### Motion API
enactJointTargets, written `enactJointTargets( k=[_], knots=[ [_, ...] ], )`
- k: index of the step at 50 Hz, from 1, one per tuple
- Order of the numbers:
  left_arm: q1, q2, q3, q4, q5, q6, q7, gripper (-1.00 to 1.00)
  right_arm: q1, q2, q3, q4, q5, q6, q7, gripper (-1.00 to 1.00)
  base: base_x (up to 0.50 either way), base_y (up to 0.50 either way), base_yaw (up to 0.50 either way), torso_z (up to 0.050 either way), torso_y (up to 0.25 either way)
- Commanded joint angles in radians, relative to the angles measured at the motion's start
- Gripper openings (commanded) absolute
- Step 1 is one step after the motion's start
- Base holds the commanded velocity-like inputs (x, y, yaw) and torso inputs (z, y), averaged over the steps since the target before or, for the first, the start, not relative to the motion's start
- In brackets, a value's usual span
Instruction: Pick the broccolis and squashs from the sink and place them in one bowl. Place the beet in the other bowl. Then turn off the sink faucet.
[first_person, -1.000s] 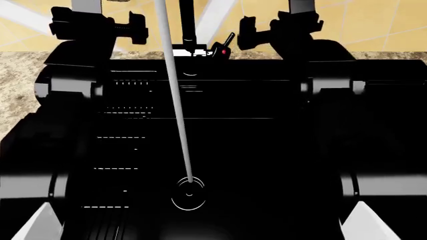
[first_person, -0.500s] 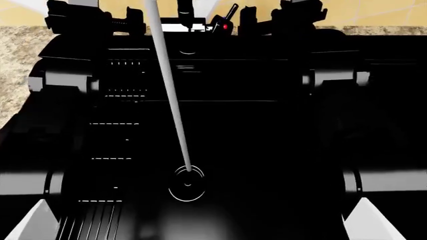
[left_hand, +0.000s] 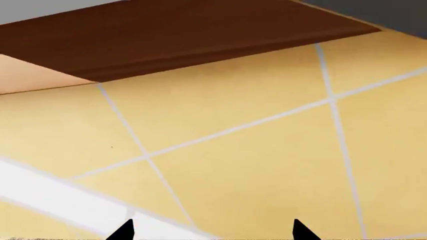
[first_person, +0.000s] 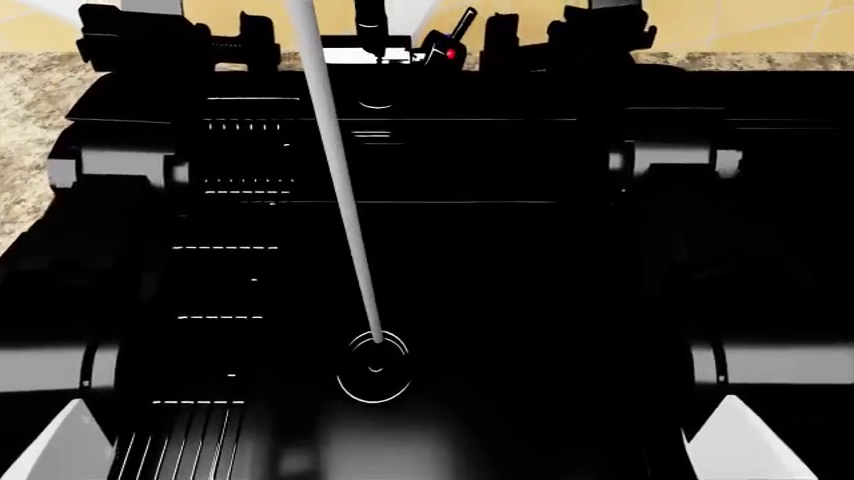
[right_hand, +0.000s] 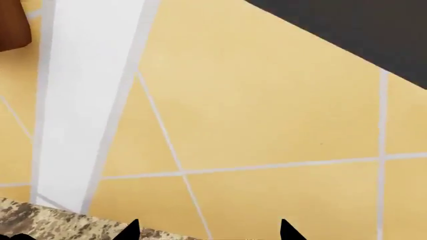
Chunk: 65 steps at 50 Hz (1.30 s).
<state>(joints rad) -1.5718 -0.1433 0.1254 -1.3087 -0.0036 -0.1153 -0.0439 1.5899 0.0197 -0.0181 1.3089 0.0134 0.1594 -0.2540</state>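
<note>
Looking from the nearest part of the head view outward, the sink (first_person: 441, 300) fills almost everything, a glossy black basin with faint ridged drainer lines on its left and a round drain ring (first_person: 375, 368) low in the middle. A pale stream of water (first_person: 342, 190) slants down into that ring, so the tap is judged to be running and the last step is not done. No broccoli, squash or beet shows anywhere in the basin, and no bowl is in view, so whether the sorting is finished cannot be told; the bare basin hints that it may be. Both arms reach forward along the sink's sides. At the far rim stands the sink faucet (first_person: 372, 25), its red-marked lever (first_person: 455, 40) angled just to its right. The left gripper (first_person: 167, 40) sits left of the spout, well apart from the lever, while the right gripper (first_person: 567, 35) is near the lever, not touching it. Each wrist view shows two dark fingertips set apart with only yellow wall tile (left_hand: 233, 165) beyond, so both grippers are spread and hold nothing.
</note>
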Motion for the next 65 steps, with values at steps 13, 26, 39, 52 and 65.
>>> enactJointTargets(
  k=[13, 26, 39, 52, 65],
  knots=[
    [0.017, -0.007, -0.018, 0.0, 0.0, -0.001, 0.015, 1.0, 0.016, -0.014, 0.205, 0.0, 0.009, 0.032, -0.048, 1.0, 0.0, 0.0, 0.0, 0.0, 0.0],
    [0.019, -0.018, -0.033, 0.0, 0.0, 0.006, -0.006, 1.0, 0.016, -0.019, 0.11, 0.0, 0.072, 0.053, -0.095, 1.0, 0.0, 0.0, 0.0, 0.0, 0.0],
    [0.013, -0.02, -0.037, 0.0, 0.001, 0.003, 0.001, 1.0, 0.018, -0.019, -0.053, 0.0, 0.213, 0.024, -0.16, 1.0, 0.0, 0.0, 0.0, 0.0, 0.0],
    [0.019, -0.024, -0.039, 0.0, 0.002, 0.005, 0.001, 1.0, 0.024, -0.02, -0.214, 0.0, 0.324, -0.045, -0.226, 1.0, 0.0, 0.0, 0.0, 0.0, 0.0],
    [0.024, -0.026, -0.042, 0.0, 0.002, 0.005, 0.003, 1.0, 0.031, -0.02, -0.394, 0.0, 0.462, -0.083, -0.283, 1.0, 0.0, 0.0, 0.0, 0.0, 0.0]
  ],
)
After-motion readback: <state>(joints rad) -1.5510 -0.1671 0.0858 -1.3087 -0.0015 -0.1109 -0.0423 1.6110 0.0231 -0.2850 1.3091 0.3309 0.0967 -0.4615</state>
